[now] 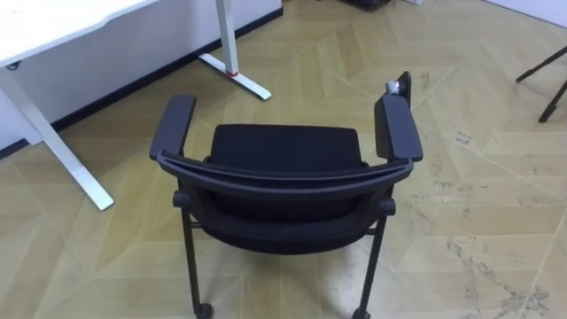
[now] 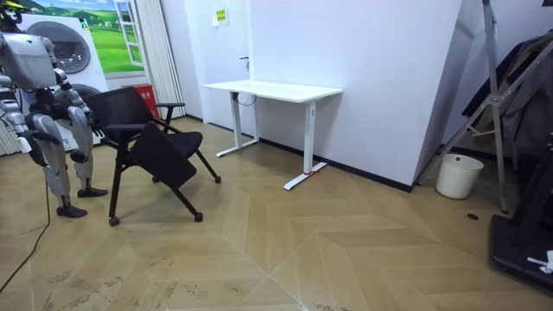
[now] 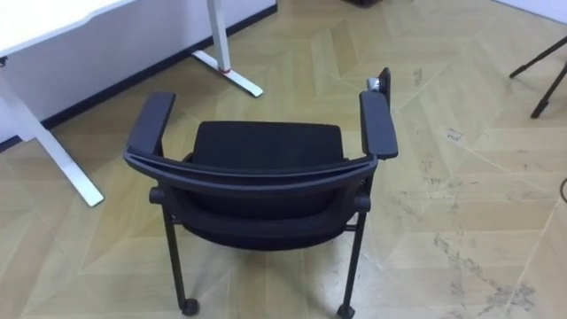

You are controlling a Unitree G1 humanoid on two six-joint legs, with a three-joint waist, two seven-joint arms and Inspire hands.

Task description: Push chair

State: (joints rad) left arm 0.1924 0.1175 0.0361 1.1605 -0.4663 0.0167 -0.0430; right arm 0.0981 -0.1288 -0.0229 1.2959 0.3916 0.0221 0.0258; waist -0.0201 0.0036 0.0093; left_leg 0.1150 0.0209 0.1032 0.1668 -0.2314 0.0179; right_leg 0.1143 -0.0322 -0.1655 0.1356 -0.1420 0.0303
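Black mesh-backed armchair on castors sitting centre frame on wood floor, white metal-legged desk upper left. Robot standing behind it, far left of room view. Left hand and right hand hanging low; can't tell open or closed.

Chair dead ahead of me: its front legs are lost under the seat. Left of the chair, the desk runs off the top and side edges. Right of the chair, dark tripod legs are cut short. Beyond the chair, a dark object is clipped at the top and I can't tell what it is.
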